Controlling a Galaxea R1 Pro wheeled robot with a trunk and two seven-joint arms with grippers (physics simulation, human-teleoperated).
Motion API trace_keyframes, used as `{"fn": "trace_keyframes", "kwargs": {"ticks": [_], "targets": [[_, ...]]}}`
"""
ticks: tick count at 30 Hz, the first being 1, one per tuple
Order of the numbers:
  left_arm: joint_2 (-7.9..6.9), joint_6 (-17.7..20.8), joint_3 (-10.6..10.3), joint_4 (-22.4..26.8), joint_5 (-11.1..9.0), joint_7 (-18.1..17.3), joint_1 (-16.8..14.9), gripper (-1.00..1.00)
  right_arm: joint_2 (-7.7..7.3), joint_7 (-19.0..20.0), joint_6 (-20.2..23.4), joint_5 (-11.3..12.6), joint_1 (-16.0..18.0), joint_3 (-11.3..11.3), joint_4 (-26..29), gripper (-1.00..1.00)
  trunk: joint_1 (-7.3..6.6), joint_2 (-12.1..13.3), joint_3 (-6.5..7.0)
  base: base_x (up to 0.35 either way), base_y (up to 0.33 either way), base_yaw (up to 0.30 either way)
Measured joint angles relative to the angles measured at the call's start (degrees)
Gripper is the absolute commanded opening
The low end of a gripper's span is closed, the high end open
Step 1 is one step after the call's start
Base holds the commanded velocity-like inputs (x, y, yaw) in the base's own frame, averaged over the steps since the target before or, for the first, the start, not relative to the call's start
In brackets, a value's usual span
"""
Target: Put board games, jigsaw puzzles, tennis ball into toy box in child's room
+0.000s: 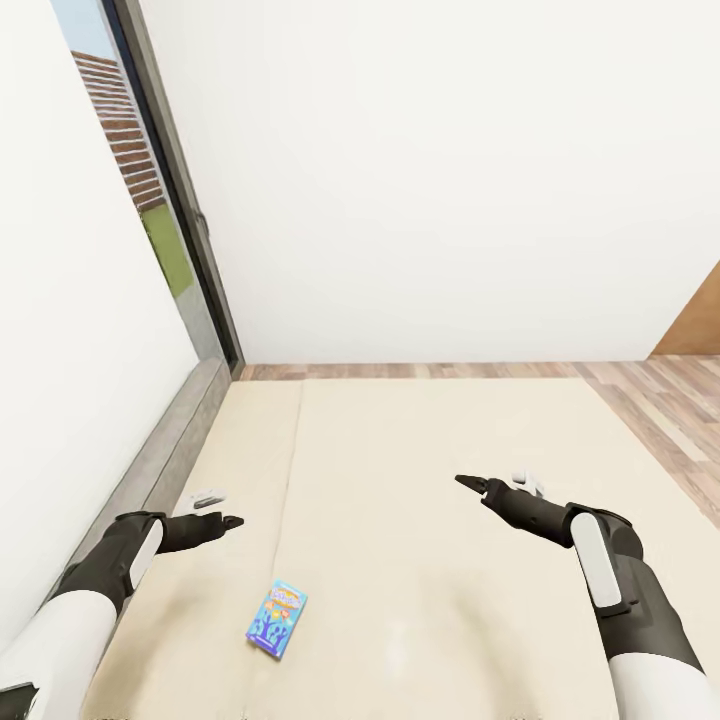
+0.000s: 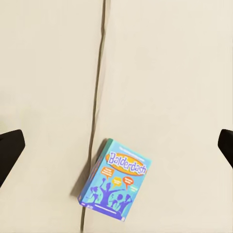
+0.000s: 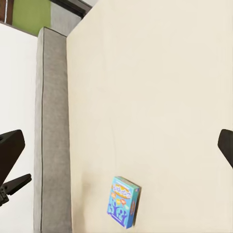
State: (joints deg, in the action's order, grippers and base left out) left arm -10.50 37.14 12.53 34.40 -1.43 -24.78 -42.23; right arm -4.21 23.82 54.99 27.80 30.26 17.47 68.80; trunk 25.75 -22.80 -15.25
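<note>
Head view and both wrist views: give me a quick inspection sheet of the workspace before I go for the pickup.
Surface: beige bed mattress, a seam running down it, grey headboard along the left side.
Job's things: one small blue board game lettered "Balderdash", lying flat on the mattress beside the seam, untouched.
Clutter: nothing seen.
Grippers: left gripper above the mattress, near the game, jaws open and empty; right gripper farther right, above bare mattress, jaws open and empty.
Cables: nothing seen.
Surroundings: white wall behind the bed, dark-framed window at left, wood-plank floor at right.
</note>
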Motion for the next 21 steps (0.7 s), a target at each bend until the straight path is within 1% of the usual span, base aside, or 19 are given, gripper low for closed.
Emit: {"fn": "trace_keyframes", "kwargs": {"ticks": [8, 12, 15, 16, 21], "targets": [[-0.06, 0.0, 0.0, 0.0, -0.1, -0.1, 0.0, 1.00, -0.07, 0.5, 0.3, 0.3, 0.0, 0.0, 0.0, 1.00, 0.00, 0.0, -0.76, 0.000, 0.000, 0.000], [-0.13, 0.1, 0.0, 0.0, -0.2, -0.4, 0.0, 1.00, -0.21, 2.0, 0.8, 0.7, 0.0, 0.1, 0.4, 1.00, 0.00, 0.0, -1.14, 0.000, 0.000, 0.000], [-0.26, 0.1, 0.1, 0.0, -0.3, -0.6, 0.0, 1.00, -0.36, 4.8, 0.9, 0.7, 0.0, 0.1, 0.5, 1.00, 0.00, 0.0, -1.42, 0.000, 0.000, 0.000], [-0.35, 0.2, 0.1, 0.0, -0.3, -0.7, 0.0, 1.00, -0.46, 7.4, 1.0, 0.7, 0.0, 0.1, 0.6, 1.00, 0.00, 0.0, -1.51, 0.000, 0.000, 0.000], [-0.44, 0.2, 0.1, 0.0, -0.5, -0.9, 0.0, 1.00, -0.71, 14.8, 1.1, 0.4, 0.0, 0.0, 0.7, 1.00, 0.00, 0.0, -1.99, 0.000, 0.000, 0.000]]}}
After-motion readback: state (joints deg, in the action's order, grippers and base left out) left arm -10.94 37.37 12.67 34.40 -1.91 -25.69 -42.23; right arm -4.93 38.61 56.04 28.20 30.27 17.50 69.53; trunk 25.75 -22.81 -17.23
